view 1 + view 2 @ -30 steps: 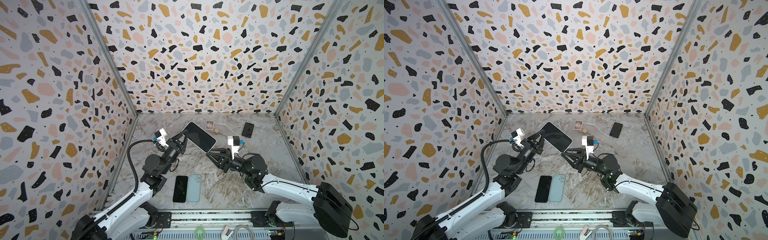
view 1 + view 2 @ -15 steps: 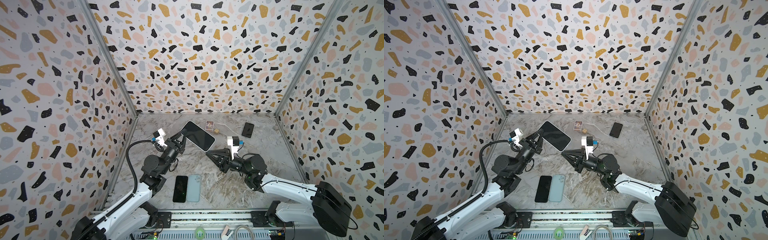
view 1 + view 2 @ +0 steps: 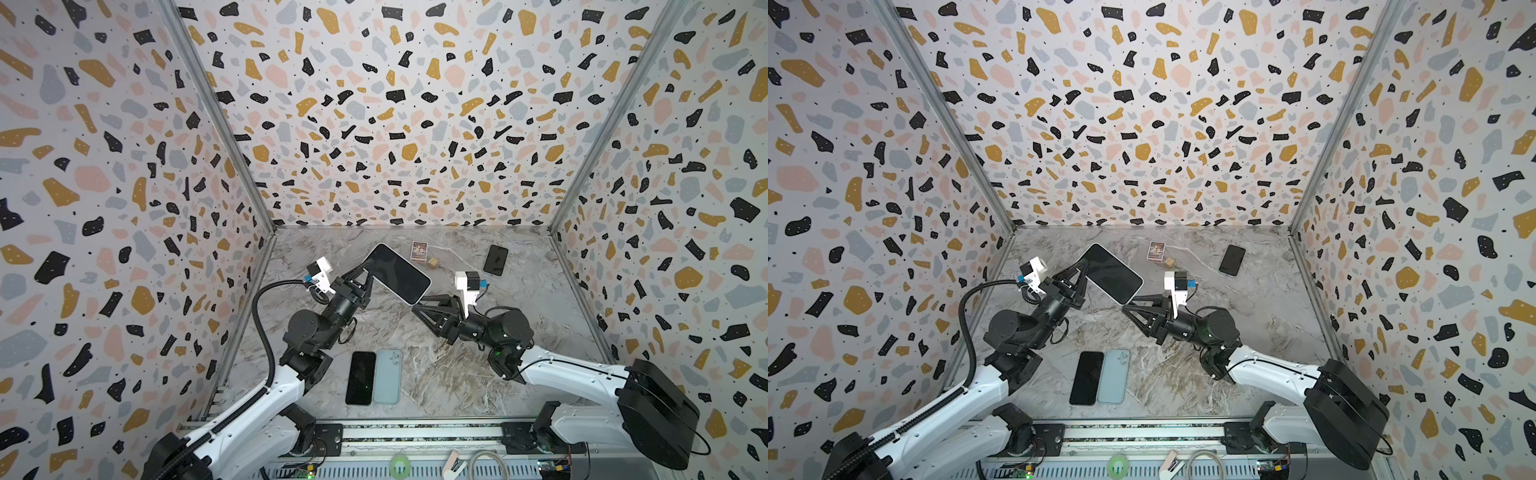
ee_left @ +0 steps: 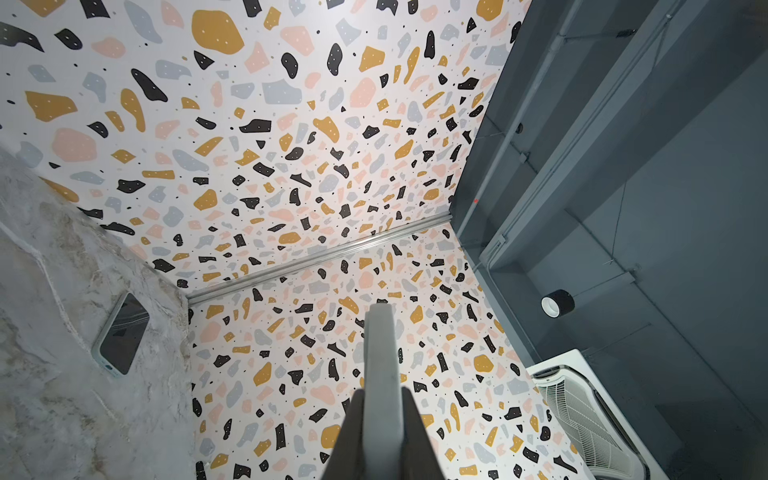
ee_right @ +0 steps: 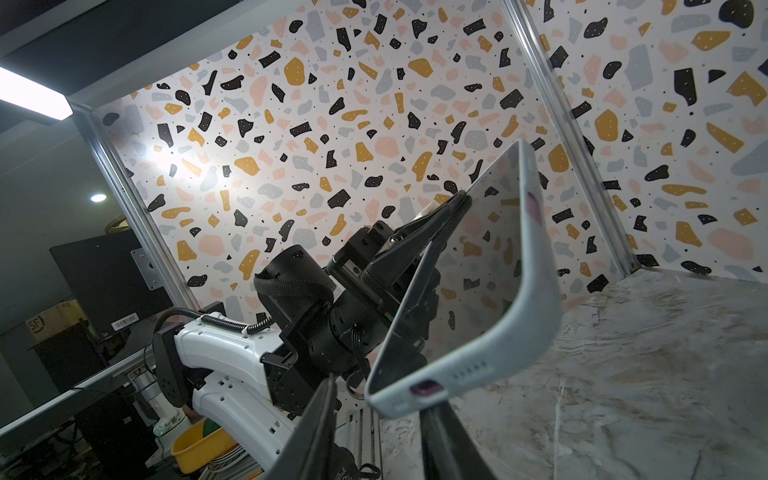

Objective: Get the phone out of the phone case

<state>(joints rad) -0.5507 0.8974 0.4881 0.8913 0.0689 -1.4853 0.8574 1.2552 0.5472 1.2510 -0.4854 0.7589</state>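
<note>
Marble tabletop (image 3: pixel 457 374) | phone (image 3: pixel 397 272) in left gripper (image 3: pixel 368 270) — right gripper (image 3: pixel 417 302) straddling its end

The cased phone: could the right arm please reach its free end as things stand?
Probably yes: the right gripper has open fingers astride the cased phone at its free end, nothing between.

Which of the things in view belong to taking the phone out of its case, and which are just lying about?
In the job: cased phone, held up by the left gripper; right gripper, open around its lower corner.
Lying about: black phone and pale blue phone or case near the arms' bases; dark phone, card box, small wooden block by the far wall.
</note>
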